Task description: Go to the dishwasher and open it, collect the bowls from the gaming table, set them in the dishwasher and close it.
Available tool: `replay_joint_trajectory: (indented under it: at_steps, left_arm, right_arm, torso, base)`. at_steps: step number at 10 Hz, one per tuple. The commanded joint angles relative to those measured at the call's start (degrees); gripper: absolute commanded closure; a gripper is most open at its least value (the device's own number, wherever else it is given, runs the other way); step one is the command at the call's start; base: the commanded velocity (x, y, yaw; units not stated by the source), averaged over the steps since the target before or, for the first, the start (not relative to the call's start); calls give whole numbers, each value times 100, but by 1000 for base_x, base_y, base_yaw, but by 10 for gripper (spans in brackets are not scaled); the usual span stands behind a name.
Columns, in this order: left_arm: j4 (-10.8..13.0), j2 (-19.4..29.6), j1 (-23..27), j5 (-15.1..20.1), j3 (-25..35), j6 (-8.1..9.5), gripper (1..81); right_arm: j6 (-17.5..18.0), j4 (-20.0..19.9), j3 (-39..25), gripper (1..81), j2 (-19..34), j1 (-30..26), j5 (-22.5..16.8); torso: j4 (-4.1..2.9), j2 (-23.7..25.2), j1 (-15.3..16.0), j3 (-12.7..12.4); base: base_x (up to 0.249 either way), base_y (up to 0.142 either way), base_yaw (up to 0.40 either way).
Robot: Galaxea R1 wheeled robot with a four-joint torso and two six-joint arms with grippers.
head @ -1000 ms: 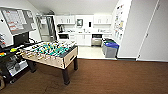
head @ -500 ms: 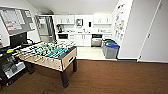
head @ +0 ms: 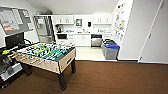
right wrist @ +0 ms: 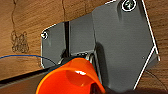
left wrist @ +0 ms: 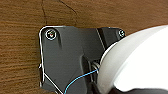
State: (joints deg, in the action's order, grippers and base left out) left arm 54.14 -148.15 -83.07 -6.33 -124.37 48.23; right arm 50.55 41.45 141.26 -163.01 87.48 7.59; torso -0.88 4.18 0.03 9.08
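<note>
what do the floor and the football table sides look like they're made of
The floor looks like dark brown wood-look plank: the left wrist view shows grain lines and a low sheen, so it may be laminate or vinyl. The gaming table has pale, matte side panels with a light wood look, likely laminated board, on dark legs.

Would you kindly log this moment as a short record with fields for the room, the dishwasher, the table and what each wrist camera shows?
room: kitchenette beyond a brown wood-look floor
dishwasher: steel front under the far counter, door closed
table: table-football table at left, green field, no bowls made out on it
bins: grey bins right of the dishwasher
left wrist: white bowl close to the camera
right wrist: orange bowl close to the camera
</note>
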Motion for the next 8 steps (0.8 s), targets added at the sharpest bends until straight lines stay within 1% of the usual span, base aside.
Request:
replay_joint_trajectory:
  at_steps: [1,3,5,8]
  left_arm:
    - [0,40,234,-9,-87,20,811]
    - [0,-4,198,-18,-246,11,811]
    - [9,-13,172,-18,-255,11,811]
    - [-9,-40,172,-18,-255,11,811]
  right_arm:
    - [-11,241,180,811,-102,-217,-179]
    - [-19,250,392,811,-190,-217,-197]
    - [-19,276,436,811,-226,-217,-197]
    - [-19,285,436,811,-243,-226,-197]
  torso:
    - [0,0,0,0]
    - [0,0,2,0]
    - [0,0,2,0]
    - [0,-2,2,0]
  base:
    - [122,-71,0]
    - [119,-72,0]
    - [103,-71,0]
    - [72,0,0]
